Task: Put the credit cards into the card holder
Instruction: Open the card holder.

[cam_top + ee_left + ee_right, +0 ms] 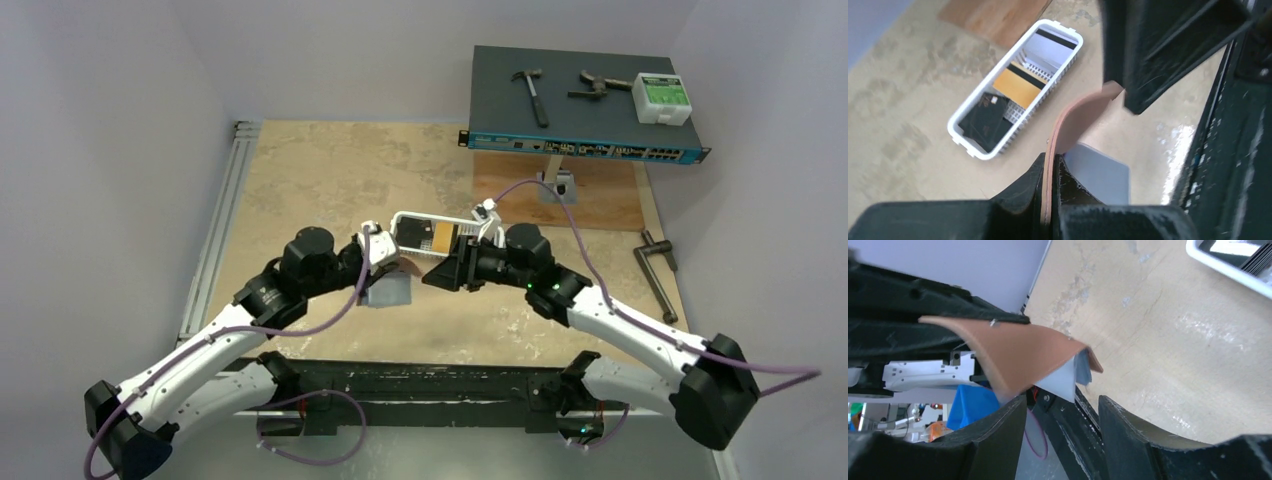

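While left hand (1052, 167) pinches bent reddish-brown card holder (1078, 117), right hand (1062, 412) stands parted.

The card holder's (1075, 120) lower end is hidden inside the left claw (1051, 162); beyond the right claw (1062, 405), the tray (1228, 271) is cropped.

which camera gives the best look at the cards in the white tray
Left wrist: the whole white tray lies in view, with a black card, an orange card and a pale card inside. The top view shows the tray small, partly behind the right arm; the right wrist catches only its corner.
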You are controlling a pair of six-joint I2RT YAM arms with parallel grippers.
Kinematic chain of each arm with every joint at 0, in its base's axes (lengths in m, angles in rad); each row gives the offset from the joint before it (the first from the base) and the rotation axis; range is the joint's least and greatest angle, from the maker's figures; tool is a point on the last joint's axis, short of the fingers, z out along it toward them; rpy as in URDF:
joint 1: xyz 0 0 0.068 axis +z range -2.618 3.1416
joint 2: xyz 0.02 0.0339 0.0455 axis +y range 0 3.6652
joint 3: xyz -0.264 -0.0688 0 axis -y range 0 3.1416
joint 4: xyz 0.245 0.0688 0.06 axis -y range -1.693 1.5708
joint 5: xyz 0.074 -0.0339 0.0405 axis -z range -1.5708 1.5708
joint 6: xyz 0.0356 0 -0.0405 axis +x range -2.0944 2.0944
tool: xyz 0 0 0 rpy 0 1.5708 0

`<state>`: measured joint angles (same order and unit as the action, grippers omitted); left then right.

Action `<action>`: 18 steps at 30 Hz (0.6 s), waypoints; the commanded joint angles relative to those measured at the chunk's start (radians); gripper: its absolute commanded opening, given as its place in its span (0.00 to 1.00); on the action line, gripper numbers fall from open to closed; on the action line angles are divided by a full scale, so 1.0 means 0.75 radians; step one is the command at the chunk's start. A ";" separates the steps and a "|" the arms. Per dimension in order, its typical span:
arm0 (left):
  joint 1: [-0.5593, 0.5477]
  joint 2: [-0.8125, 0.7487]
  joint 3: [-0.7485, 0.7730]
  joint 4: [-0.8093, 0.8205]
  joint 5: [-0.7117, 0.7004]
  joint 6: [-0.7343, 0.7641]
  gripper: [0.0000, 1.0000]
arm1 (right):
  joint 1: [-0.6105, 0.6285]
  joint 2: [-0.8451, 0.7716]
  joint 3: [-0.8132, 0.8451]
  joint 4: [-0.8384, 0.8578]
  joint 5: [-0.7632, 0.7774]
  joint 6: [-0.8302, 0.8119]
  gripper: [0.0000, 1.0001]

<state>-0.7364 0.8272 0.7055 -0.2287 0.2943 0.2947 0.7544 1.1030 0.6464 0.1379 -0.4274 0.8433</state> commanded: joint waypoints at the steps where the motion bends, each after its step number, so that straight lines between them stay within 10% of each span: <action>1: 0.088 0.046 0.134 -0.178 -0.045 -0.615 0.00 | -0.059 -0.226 -0.054 -0.064 0.020 -0.039 0.56; 18: 0.337 0.133 0.279 -0.156 0.155 -1.351 0.00 | -0.060 -0.305 -0.355 0.498 -0.093 0.000 0.67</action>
<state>-0.4969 0.9268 0.8520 -0.3695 0.3588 -0.5827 0.7113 0.9176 0.4213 0.3477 -0.4843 0.8448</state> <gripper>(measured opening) 0.021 0.659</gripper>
